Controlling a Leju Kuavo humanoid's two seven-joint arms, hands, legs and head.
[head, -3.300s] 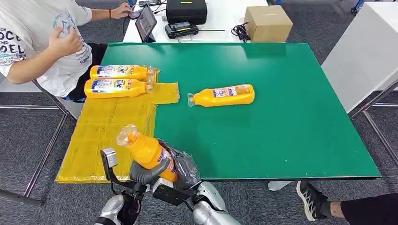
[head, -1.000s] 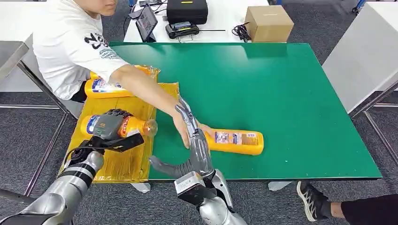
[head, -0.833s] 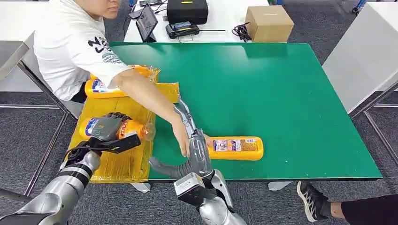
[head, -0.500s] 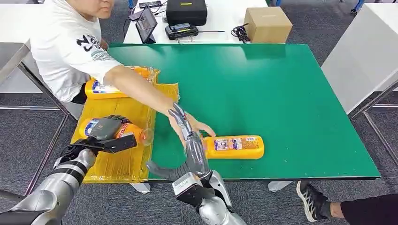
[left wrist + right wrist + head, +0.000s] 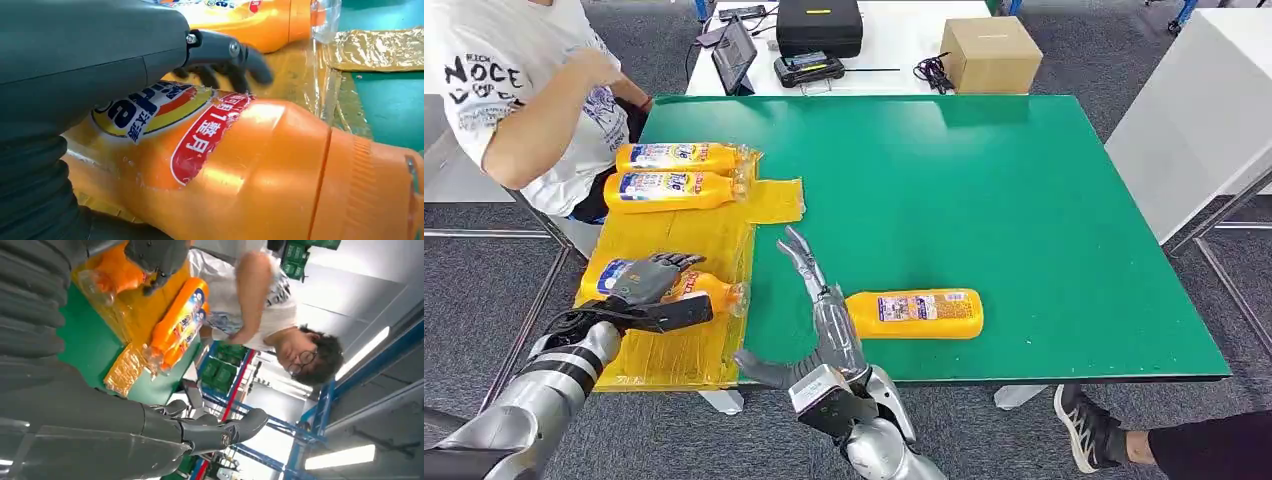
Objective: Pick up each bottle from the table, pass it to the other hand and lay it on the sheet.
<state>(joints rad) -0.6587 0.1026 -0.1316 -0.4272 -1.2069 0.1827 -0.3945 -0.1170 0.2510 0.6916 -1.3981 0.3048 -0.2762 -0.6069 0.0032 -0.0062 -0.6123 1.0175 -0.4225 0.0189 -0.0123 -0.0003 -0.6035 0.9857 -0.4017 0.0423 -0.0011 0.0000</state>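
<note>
Near the table's front edge, right hand (image 5: 816,300) is hovering open beside the stiff, slick-looking bottle (image 5: 914,313), best grabbed mid-body; left hand (image 5: 646,279) is resting open on another.

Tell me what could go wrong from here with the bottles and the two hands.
The left hand rests on a bottle lying at the yellow sheet's edge, cap toward the green table; once the hand lifts, it might roll off the sheet. The open right hand stands beside the loose bottle, which lies near the table's front edge, so a clumsy grasp could push it off. A person sits close to the sheet.
</note>
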